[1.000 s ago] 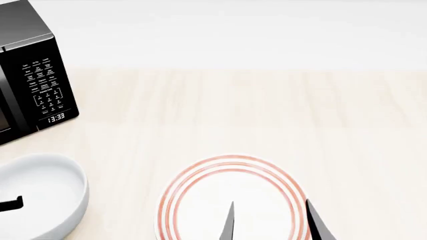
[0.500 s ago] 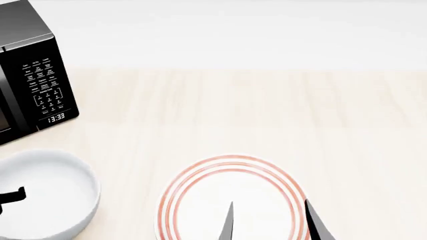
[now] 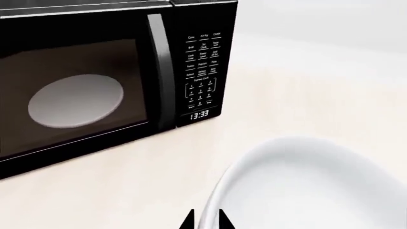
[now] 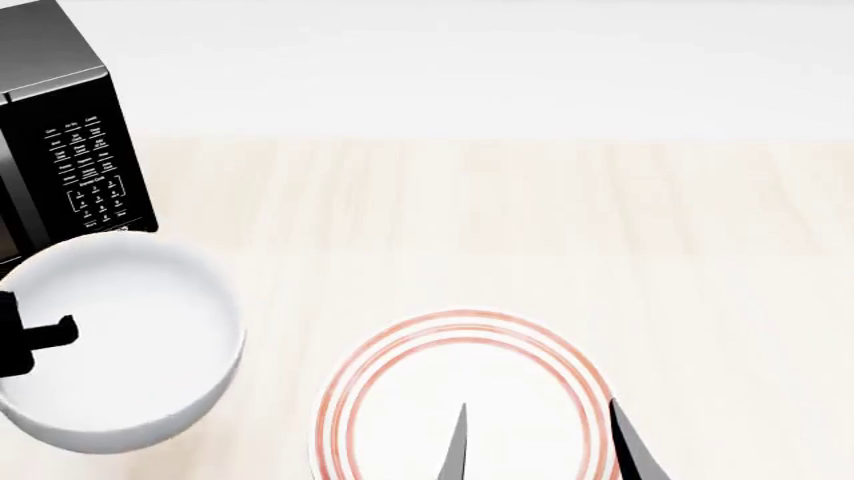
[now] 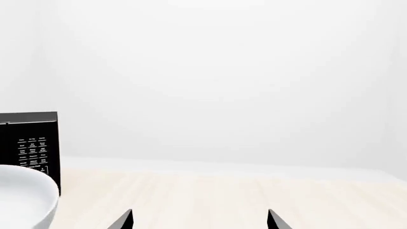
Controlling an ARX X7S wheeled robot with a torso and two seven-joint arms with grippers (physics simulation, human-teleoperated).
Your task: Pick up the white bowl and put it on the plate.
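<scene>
The white bowl (image 4: 118, 345) is held up in the left gripper, left of the plate (image 4: 461, 395), apart from it, in front of the microwave (image 4: 60, 140) standing on the table (image 4: 534, 220).

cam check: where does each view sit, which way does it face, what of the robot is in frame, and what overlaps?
Head: high, looking down at the plate; left gripper on the white bowl, right gripper fingers visible.
Left wrist: by the bowl's rim, facing the microwave; finger tips visible.
Right wrist: low, facing the back wall; two spread finger tips.
Shared: bowl and microwave in all three.
</scene>
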